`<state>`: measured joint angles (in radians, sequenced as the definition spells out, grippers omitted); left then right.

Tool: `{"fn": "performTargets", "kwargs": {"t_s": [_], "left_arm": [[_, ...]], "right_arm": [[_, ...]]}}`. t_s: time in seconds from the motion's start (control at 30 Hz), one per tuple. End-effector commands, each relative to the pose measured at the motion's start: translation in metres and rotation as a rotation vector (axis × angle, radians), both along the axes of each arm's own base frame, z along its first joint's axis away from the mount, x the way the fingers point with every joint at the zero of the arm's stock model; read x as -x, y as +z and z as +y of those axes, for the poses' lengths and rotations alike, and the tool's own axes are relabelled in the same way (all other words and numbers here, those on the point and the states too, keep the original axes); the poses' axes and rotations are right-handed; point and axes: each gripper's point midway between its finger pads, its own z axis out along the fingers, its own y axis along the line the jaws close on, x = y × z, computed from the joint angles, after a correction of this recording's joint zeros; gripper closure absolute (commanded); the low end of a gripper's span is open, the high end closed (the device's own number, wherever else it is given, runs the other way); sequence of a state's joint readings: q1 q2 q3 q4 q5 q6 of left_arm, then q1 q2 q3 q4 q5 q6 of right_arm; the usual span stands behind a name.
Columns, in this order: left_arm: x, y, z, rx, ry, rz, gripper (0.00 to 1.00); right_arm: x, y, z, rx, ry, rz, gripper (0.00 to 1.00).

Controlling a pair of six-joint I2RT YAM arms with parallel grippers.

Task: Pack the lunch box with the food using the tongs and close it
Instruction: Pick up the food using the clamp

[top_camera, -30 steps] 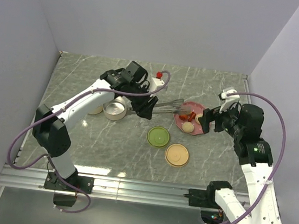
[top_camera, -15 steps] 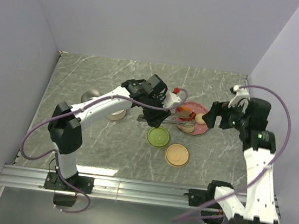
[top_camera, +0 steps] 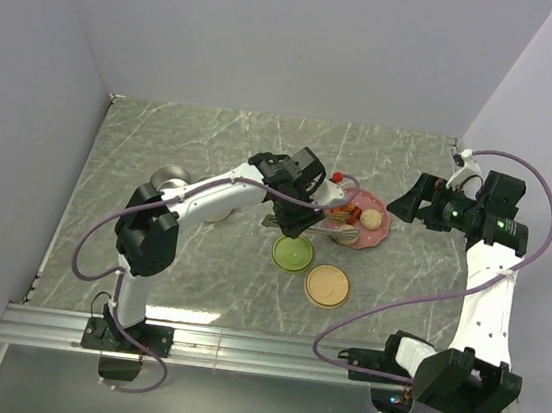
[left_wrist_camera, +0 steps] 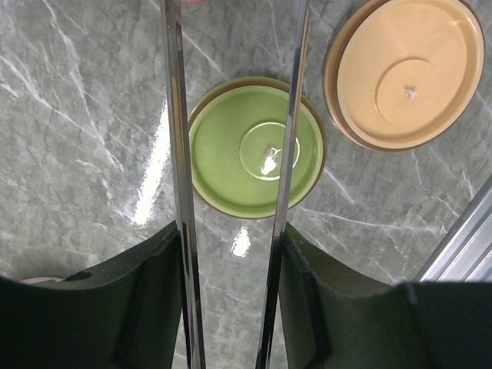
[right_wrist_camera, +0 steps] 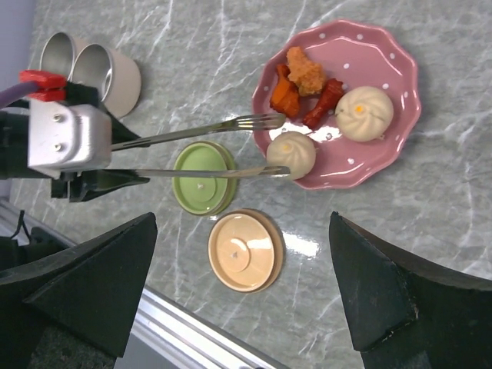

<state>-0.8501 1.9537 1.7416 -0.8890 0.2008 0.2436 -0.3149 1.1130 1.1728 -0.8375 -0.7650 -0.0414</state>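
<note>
My left gripper [top_camera: 295,219] [left_wrist_camera: 231,238] is half open, holding the tongs [top_camera: 331,230] [left_wrist_camera: 177,115] [right_wrist_camera: 192,132], one silver arm against each finger. The tongs stand apart, and their tips reach over the pink dotted plate [top_camera: 377,219] [right_wrist_camera: 384,69], one on each side of a pale ball [right_wrist_camera: 292,154]. The rest of the food, a second ball [right_wrist_camera: 364,113] and red-orange chunks [right_wrist_camera: 296,88], lies on the same plate. Two round metal tins of the lunch box [right_wrist_camera: 115,73] [top_camera: 166,178] stand to the left. My right gripper [top_camera: 413,201] [right_wrist_camera: 242,219] hovers open and empty, right of the plate.
A green lid [top_camera: 292,253] [left_wrist_camera: 231,154] [right_wrist_camera: 201,188] and a beige lid [top_camera: 327,286] [left_wrist_camera: 407,73] [right_wrist_camera: 244,250] lie on the marble table in front of the plate. The table's metal rail runs along the near edge [top_camera: 259,346].
My left arm has moved a little to the right, keeping the tips of the tongs over the plate. My right arm has drawn back to the right and sunk a little, still open.
</note>
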Motion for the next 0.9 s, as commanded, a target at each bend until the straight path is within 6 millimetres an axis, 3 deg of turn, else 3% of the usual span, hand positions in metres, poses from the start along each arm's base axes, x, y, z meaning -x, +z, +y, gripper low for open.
{"fn": "performTargets", "kwargs": {"t_s": [0.0,0.53,0.7,0.87], "left_arm": [[-0.005,0.013,-0.009,0.023,0.003,-0.018,0.49],[-0.003,-0.001,-0.013,0.006,-0.014,0.015,0.54],[-0.008,0.013,-0.011,0.030,0.010,-0.027,0.69],[-0.019,0.046,-0.001,0.092,0.065,-0.084,0.78]], "right_arm": [[0.002,0.019,0.006,-0.028,0.025,-0.041,0.00],[-0.004,0.029,0.007,-0.039,0.038,-0.064,0.00],[-0.005,0.031,0.006,-0.034,0.040,-0.068,0.00],[-0.009,0.037,0.003,-0.018,0.038,-0.088,0.00]]}}
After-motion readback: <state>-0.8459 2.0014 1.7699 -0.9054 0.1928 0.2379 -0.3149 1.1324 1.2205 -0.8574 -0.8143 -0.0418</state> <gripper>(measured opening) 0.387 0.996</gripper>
